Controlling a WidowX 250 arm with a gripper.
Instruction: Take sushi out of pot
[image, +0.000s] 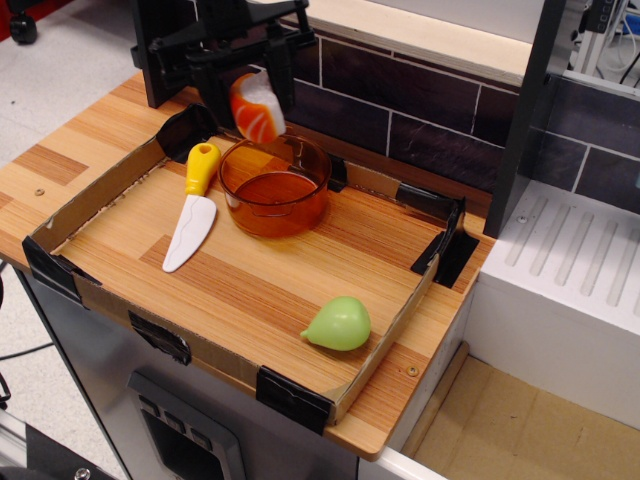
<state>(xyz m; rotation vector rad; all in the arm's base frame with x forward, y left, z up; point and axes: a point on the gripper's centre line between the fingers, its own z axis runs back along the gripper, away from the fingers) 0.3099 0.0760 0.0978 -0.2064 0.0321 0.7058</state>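
My gripper (252, 95) is shut on the sushi (256, 108), a small white piece with an orange-red side. It holds the sushi in the air above the back rim of the pot (275, 186), clear of it. The pot is a round translucent orange vessel that stands in the back left of the cardboard tray (95, 190). Nothing shows inside the pot.
A toy knife (192, 212) with a white blade and yellow handle lies left of the pot. A light green pear-shaped toy (339, 323) lies near the tray's front right wall. A dark tiled wall (420, 95) stands behind, and a white drainer (570, 270) at right.
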